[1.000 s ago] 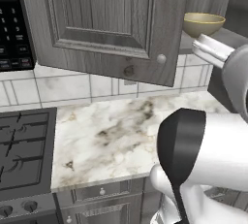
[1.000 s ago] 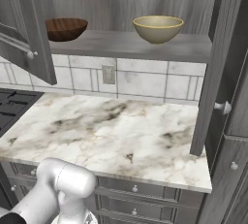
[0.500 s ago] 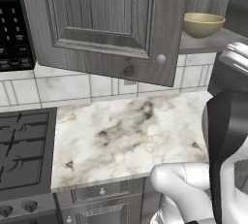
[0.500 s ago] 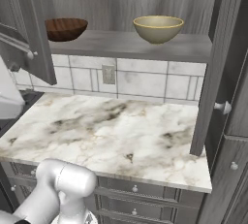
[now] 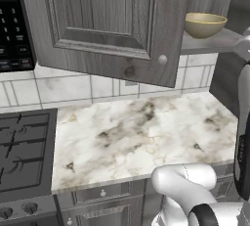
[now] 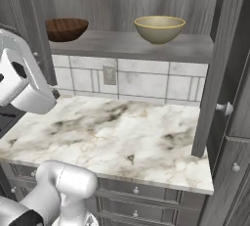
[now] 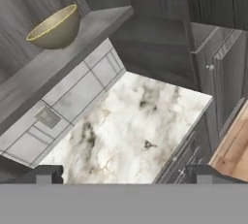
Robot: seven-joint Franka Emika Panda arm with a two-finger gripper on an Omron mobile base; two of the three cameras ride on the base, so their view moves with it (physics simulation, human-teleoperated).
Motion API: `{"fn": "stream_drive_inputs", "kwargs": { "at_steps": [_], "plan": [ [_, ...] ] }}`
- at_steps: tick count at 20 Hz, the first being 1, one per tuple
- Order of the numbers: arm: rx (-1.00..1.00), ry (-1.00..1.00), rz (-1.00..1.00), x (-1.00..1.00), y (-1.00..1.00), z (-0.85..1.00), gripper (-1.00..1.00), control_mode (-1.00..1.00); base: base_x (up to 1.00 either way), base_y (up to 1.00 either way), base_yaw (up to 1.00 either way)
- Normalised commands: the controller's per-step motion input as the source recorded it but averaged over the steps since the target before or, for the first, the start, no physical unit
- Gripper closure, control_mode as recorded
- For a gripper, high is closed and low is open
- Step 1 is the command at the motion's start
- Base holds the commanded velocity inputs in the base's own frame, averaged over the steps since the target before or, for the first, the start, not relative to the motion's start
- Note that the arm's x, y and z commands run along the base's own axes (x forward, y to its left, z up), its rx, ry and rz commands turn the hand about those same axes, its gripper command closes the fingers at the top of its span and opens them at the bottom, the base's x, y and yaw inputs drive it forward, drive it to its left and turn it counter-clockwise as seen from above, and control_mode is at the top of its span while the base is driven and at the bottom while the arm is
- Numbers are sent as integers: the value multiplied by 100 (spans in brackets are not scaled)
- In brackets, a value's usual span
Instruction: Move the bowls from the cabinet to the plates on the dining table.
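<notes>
The cabinet (image 6: 132, 44) stands with its doors open. On its shelf sit two bowls: a glossy tan bowl (image 6: 159, 28) (image 5: 205, 24) (image 7: 54, 26) and, left of it, a dark brown wood-look bowl (image 6: 66, 28). In the hand view my gripper (image 7: 125, 175) is open, its two dark fingertips (image 7: 46, 174) wide apart with nothing between them. It hangs over the marble worktop, well short of the shelf, with the tan bowl far off at the upper left. The plates and the dining table are out of view.
An open cabinet door (image 5: 112, 29) juts out over the marble worktop (image 5: 141, 132); another door (image 6: 217, 68) stands open on the right. A black stove (image 5: 22, 151) borders the worktop's left. My white arm (image 6: 24, 80) (image 5: 241, 122) rises beside the worktop.
The arm has swung to the right: its big white link left the lower right of the left base view, and a white link has come in from the left of the right base view.
</notes>
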Motion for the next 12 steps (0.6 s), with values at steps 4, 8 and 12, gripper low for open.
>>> {"fn": "stream_drive_inputs", "kwargs": {
  "at_steps": [4,8,12],
  "plan": [
    [27,15,6,40,-21,-2,-100,-100,0,0,0],
    [17,12,7,58,-17,-29,-100,-100,0,0,0],
    [7,8,6,70,-2,-62,-100,-100,0,0,0]
  ]
}}
